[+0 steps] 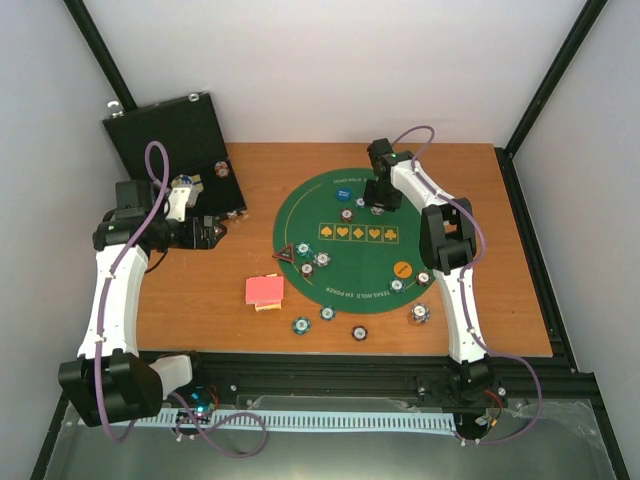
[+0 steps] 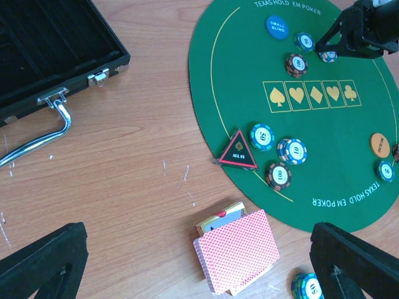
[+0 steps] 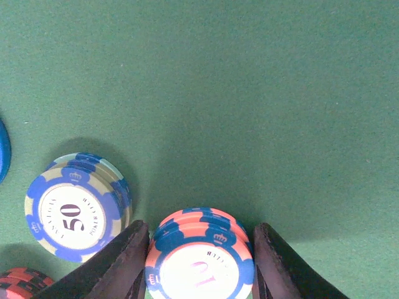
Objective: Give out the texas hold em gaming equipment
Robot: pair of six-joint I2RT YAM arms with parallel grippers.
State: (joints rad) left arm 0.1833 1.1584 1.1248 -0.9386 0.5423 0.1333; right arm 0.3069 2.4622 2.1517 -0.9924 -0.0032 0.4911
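Observation:
My right gripper (image 1: 378,203) is at the far side of the green poker mat (image 1: 370,255). In the right wrist view its fingers (image 3: 128,255) close round a pink-and-blue "10" chip stack (image 3: 199,265) resting on the felt, next to a blue "50" chip (image 3: 72,208). My left gripper (image 1: 205,235) is open and empty, hovering left of the mat. The red-backed cards (image 2: 240,255) lie on their box below it, also seen from above (image 1: 265,290). A dark "ALL IN" triangle (image 2: 237,150), a blue "SMALL BLIND" button (image 2: 276,26) and an orange button (image 2: 379,144) lie on the mat among several chips.
An open black chip case (image 1: 175,135) stands at the back left with chips inside (image 1: 222,170); its metal handle (image 2: 43,131) lies on the wood. Loose chips (image 1: 300,325) (image 1: 359,333) (image 1: 419,313) sit near the front of the mat.

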